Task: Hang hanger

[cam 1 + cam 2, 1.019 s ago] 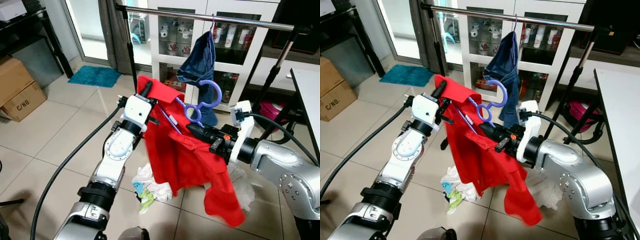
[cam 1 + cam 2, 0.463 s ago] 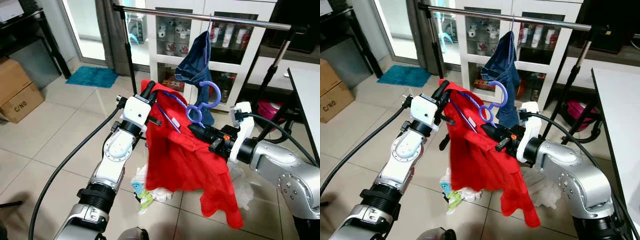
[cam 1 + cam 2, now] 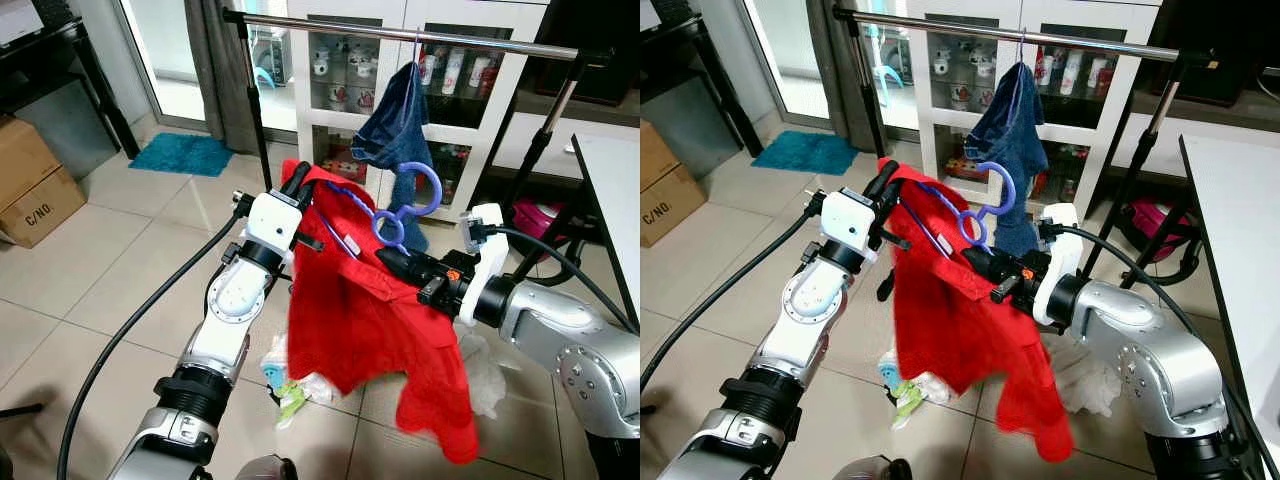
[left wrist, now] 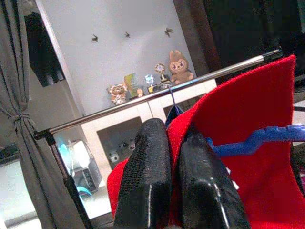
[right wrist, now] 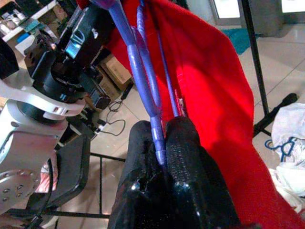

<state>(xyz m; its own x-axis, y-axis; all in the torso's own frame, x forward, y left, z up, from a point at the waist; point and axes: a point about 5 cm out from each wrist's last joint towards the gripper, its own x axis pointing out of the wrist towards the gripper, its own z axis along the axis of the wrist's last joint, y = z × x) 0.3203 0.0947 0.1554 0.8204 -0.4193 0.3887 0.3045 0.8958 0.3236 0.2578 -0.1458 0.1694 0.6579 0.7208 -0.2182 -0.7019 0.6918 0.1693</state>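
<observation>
Right pincer is clamped on the shank of the purple plastic hanger, so that the hook is kept upright and free above the fingers. Left pincer is pinched shut on a fold of the red shirt at its shoulder; the garment is thereby kept spread on the hanger, judged to stop it sliding off. The steel rail lies above and beyond both pincers, well apart from the hook. A blue garment is already hung there, just beyond the right pincer. Hanging is not yet done.
</observation>
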